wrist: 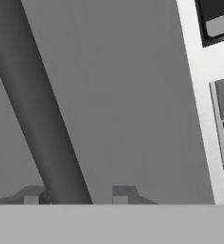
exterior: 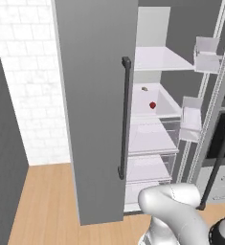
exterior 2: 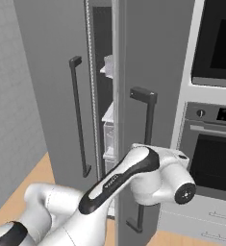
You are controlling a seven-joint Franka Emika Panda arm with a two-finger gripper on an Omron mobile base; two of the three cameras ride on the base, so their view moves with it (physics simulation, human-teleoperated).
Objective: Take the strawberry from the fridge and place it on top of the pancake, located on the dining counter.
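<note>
Strawberry (exterior: 152, 105) lies on fridge (exterior: 99, 119) shelf (exterior: 154, 107); pincer (wrist: 77, 196) narrowly straddles door handle (wrist: 32, 100).

The tall matte grey fridge (exterior: 97, 119) carried long dark bar handles (exterior: 125, 117), and inside it the shelves (exterior: 154, 139) were white. On one shelf sat a tiny bright red strawberry (exterior: 152, 105). Left of the fridge, the wall (exterior: 30, 81) was white brick-patterned tile above a light wood floor (exterior: 47, 206).

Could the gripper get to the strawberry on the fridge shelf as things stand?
Probably not yet. The gripper sits at the right door's bar handle, and that door stands between it and the strawberry; the arm would need to swing around it.
</note>
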